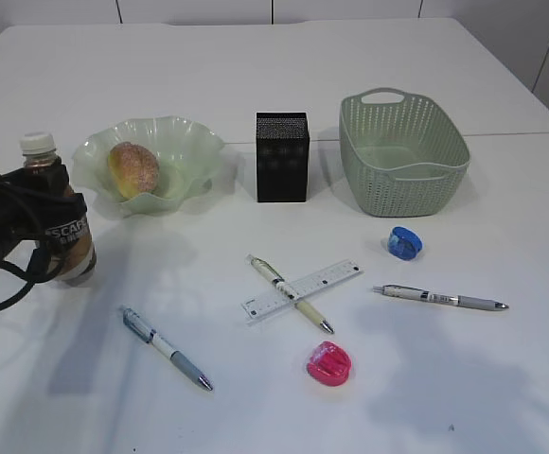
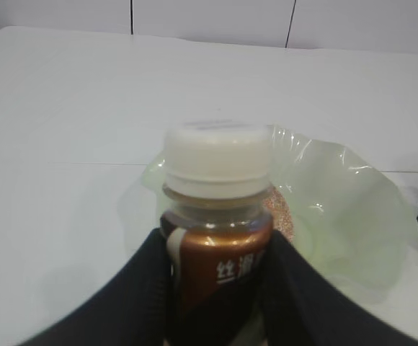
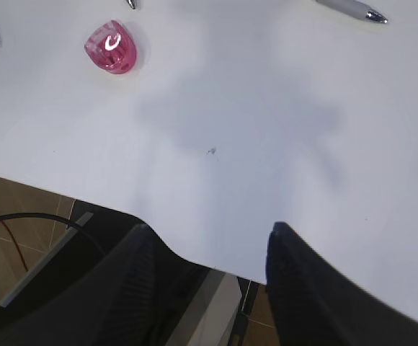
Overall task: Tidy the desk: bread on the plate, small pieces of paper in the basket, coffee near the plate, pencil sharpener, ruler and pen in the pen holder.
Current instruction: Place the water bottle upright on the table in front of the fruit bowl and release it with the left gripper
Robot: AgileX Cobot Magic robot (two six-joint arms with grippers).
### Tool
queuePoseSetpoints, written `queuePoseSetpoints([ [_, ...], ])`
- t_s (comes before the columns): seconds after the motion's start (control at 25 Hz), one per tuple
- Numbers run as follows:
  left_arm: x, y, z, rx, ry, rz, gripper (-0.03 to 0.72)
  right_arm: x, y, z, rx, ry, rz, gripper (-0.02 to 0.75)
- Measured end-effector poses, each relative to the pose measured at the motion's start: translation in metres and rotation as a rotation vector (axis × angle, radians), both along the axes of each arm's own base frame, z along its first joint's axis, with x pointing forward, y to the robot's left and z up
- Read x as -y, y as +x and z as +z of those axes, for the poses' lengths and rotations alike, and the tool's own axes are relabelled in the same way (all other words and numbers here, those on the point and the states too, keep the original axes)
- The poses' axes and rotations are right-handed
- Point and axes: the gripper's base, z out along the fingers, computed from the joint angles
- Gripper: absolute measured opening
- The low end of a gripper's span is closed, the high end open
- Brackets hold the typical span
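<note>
While bread (image 1: 133,169) sits on plate (image 1: 191,142) | coffee (image 1: 59,227) left of plate, clamped by left gripper (image 2: 216,288) | right gripper (image 3: 209,252) parted, empty | pens, ruler (image 1: 336,277), sharpeners outstanding.

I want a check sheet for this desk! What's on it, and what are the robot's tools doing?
Surface: white desk, bare near the front edge.
Job's things: bread in the plate; coffee left of the plate; pen holder and basket at the back; pen lying across the ruler; two more pens; blue sharpener; pink sharpener.
Clutter: nothing seen.
Tools: left tool shut on the coffee; right tool open, holding nothing, over the desk's front edge.
Cables: black cables on the left arm.
Surroundings: white wall panels behind.
</note>
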Motion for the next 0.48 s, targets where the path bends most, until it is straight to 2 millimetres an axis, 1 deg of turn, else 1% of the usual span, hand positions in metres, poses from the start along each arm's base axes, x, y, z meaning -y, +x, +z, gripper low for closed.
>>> queuePoseSetpoints([
  [0.48,0.0000,0.0000,0.0000,0.000,0.000,0.000,0.267,0.0000,0.0000,0.0000,0.000,0.000,0.000,0.407],
])
